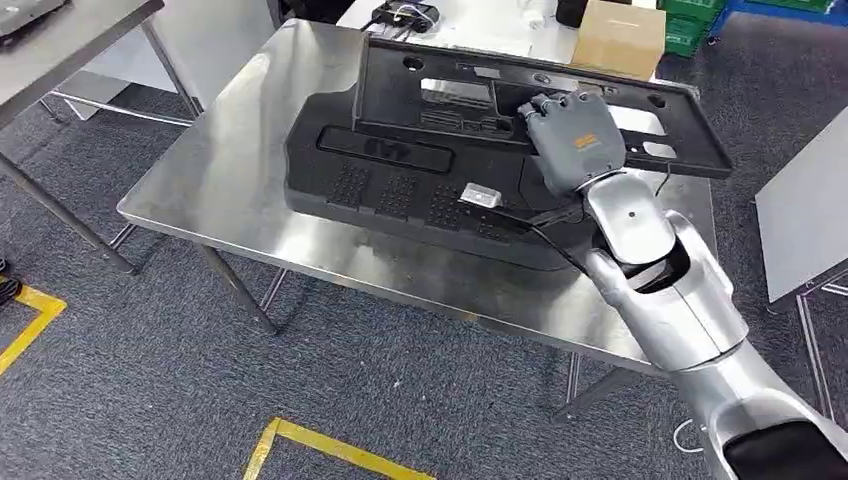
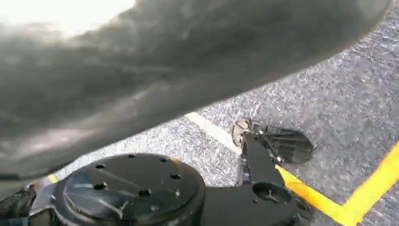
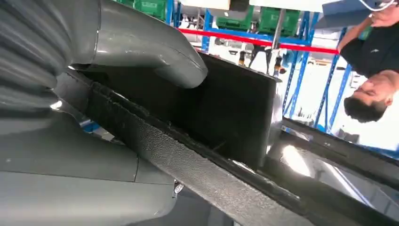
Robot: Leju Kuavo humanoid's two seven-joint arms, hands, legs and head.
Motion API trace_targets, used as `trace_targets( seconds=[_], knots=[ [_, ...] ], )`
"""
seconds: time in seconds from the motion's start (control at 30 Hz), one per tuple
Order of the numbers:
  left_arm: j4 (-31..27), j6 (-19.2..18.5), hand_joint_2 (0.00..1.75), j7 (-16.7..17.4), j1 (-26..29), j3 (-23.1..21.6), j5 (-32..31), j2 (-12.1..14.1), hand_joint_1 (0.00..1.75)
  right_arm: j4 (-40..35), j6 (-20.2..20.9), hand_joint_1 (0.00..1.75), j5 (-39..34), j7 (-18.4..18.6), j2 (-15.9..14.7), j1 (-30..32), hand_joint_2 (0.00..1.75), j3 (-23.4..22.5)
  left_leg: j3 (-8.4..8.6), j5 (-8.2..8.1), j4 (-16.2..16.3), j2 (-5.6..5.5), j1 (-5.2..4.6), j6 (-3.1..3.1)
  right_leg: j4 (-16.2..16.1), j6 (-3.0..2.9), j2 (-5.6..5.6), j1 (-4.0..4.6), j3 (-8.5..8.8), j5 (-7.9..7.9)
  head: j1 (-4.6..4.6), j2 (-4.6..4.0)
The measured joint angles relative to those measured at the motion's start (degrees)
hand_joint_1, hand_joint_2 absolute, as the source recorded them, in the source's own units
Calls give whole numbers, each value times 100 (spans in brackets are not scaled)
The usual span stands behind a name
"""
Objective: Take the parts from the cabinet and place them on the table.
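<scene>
At the lower right of the head view my right arm rises from the corner toward the centre of the frame. Its right hand, just above centre and right, grips the edge of a long black frame part; the wrist view confirms this, with the grey thumb pressed over the part's rim. Beneath the frame, at centre, a larger black moulded panel already lies flat on the steel table. The frame appears to rest tilted on that panel. I judge this to be the placing step; next I would lower the frame until it lies flat, then loosen my fingers. I cannot tell my left hand's state. At top, a cardboard box sits beyond.
</scene>
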Motion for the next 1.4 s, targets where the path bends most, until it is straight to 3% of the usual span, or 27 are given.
trace_targets(
  seconds=[0.03,0.1,0.13,0.17,0.23,0.3,0.33,0.43,0.5,0.53,0.6,0.67,0.73,0.8,0.83,0.87,0.97,1.0,1.03,1.1,1.17,1.2,1.23,1.3,1.33,1.37,1.4],
  knots=[
    [2,0,0,-2,0,0,-4,2,0,37,-31,175,-26,4,33,-9,175,13,-146,-142,333,19,4,-8,1,-69,-14,9,50,-43,-42,0],
    [11,-8,0,-2,0,-2,-22,26,0,240,-59,175,-70,28,287,-54,175,30,-682,-491,1322,25,4,-24,2,-153,-8,63,137,-103,-35,0],
    [22,-24,0,0,-2,-2,-37,44,0,358,-78,175,-70,52,427,-79,175,50,-914,-532,1655,25,4,-31,2,-188,7,87,178,-132,-33,0],
    [37,-33,0,4,-7,-4,-76,63,0,478,-81,175,-76,61,548,-109,175,80,-1023,-444,1702,25,4,-23,3,-200,39,103,227,-169,-33,0],
    [42,-35,0,15,-21,-4,-109,90,0,651,-87,175,-122,72,718,-156,175,124,-855,37,1106,26,3,11,5,-183,64,111,351,-255,-33,0],
    [46,-33,0,35,-35,-9,-133,111,0,847,-103,175,-162,89,863,-224,175,135,-446,599,91,34,2,72,5,-141,65,116,463,-359,-33,0],
    [50,-33,0,39,-56,-11,-133,114,0,933,-122,175,-168,98,915,-267,175,144,-287,492,-64,27,-30,73,35,-98,73,190,461,-404,-42,0],
    [52,-26,0,46,-107,-13,-142,120,0,1062,-131,175,-171,103,1005,-304,175,149,-327,428,-108,21,-49,165,31,-54,67,182,471,-394,-46,0],
    [52,-26,0,46,-110,-15,-149,120,0,1110,-135,175,-170,103,1045,-331,175,144,-217,420,-159,0,-16,225,167,-3,50,157,379,-473,-28,0],
    [55,-26,0,46,-118,-17,-157,122,0,1137,-144,175,-173,105,1049,-372,175,144,-203,403,-160,0,-16,251,489,-3,50,155,197,-540,-22,0],
    [63,-24,0,46,-139,-20,-175,120,0,1202,-157,175,-186,105,1069,-386,175,146,-189,367,-160,-3,-17,286,1401,0,51,141,-403,-741,-22,0],
    [85,-13,0,46,-148,-26,-182,122,0,1298,-157,175,-210,105,1071,-353,175,146,-159,316,-160,-19,-17,291,1834,29,50,118,-828,-833,-13,0],
    [94,-2,0,46,-146,-31,-184,116,0,1375,-164,175,-229,105,1097,-322,175,149,-78,248,-160,-47,-14,271,1334,161,46,61,-780,-487,-13,0],
    [107,9,0,50,-149,-35,-184,114,0,1451,-166,175,-240,105,1117,-330,175,149,30,165,-162,-62,-12,219,278,304,11,32,-389,107,-13,0],
    [122,9,0,57,-162,-35,-182,111,0,1504,-175,175,-247,105,1136,-334,175,149,64,127,-160,-59,-32,177,-5,252,-17,57,-312,167,-4,0],
    [129,9,0,74,-176,-35,-181,111,0,1538,-184,175,-260,105,1182,-336,175,155,64,103,-182,-60,-35,146,-10,62,-12,92,-288,-3,-11,0],
    [131,5,0,98,-190,-37,-181,111,0,1674,-197,175,-278,99,1291,-325,175,164,169,57,-192,-37,-26,49,-28,-86,1,118,-171,85,-17,0],
    [131,4,0,98,-201,-39,-181,109,0,1698,-197,175,-280,94,1335,-315,175,164,112,-9,-147,-20,-10,17,-37,-112,8,64,-79,73,-20,0],
    [133,4,0,96,-204,-39,-181,105,0,1736,-205,175,-300,92,1340,-322,175,162,49,-39,88,13,-15,9,-35,-165,22,82,-23,39,-26,0],
    [133,9,0,96,-207,-39,-181,105,0,1867,-219,175,-365,87,1401,-321,175,168,-462,-292,984,27,-14,1,-29,-264,22,119,72,-29,-39,0],
    [136,18,0,96,-200,-39,-173,107,0,2007,-219,175,-435,83,1436,-282,175,166,-912,-527,1560,29,-16,0,-29,-285,32,168,155,-103,-46,0],
    [136,22,0,96,-193,-39,-157,107,0,2092,-219,175,-470,81,1438,-270,175,164,-970,-454,1504,29,-18,17,-28,-286,43,185,208,-144,-46,0],
    [136,24,0,96,-189,-39,-153,107,0,2185,-219,175,-485,81,1442,-266,175,159,-900,-225,1218,29,-22,43,-28,-277,59,197,275,-187,-50,0],
    [136,26,0,98,-190,-44,-133,111,0,2339,-227,175,-568,74,1442,-265,175,131,-492,468,195,28,-42,125,-28,-250,69,201,417,-283,-48,0],
    [136,28,0,101,-184,-42,-129,120,0,2440,-243,175,-619,59,1440,-268,175,100,-368,611,-122,21,-71,174,-30,-232,65,200,447,-324,-39,0],
    [136,28,0,107,-202,-42,-122,125,0,2526,-256,175,-653,53,1436,-278,175,79,-352,425,-204,21,-105,179,-27,-208,74,230,438,-335,-46,0],
    [136,31,0,107,-211,-46,-122,122,0,2583,-256,175,-669,52,1427,-274,175,57,-275,478,-180,16,-128,209,-27,-173,72,218,410,-357,-44,0]
  ],
)
